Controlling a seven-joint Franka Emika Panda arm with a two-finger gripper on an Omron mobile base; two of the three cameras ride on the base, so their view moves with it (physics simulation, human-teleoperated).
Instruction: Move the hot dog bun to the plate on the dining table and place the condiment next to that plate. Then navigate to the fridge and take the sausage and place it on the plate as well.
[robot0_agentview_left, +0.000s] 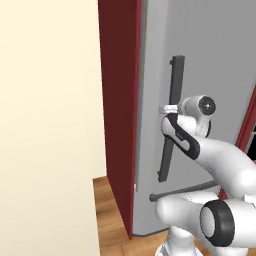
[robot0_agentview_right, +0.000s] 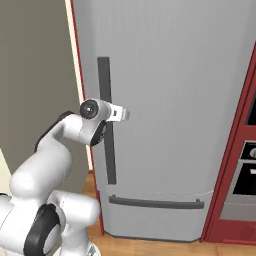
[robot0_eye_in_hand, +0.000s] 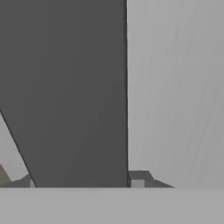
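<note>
Left base view: the fridge (robot0_agentview_left: 200, 50) stands slightly ajar, its grey door facing the robot, with a dark red cabinet panel (robot0_agentview_left: 119, 100) along its left edge and a cream wall (robot0_agentview_left: 47, 125) beyond. The gripper (robot0_agentview_left: 167, 108) sits at the long vertical door handle (robot0_agentview_left: 170, 120), fingers either side of the bar, clenched on it. Below lies the drawer's dark bar handle (robot0_agentview_right: 156, 202). A red oven cabinet (robot0_agentview_right: 235, 165) flanks the right side.
</note>
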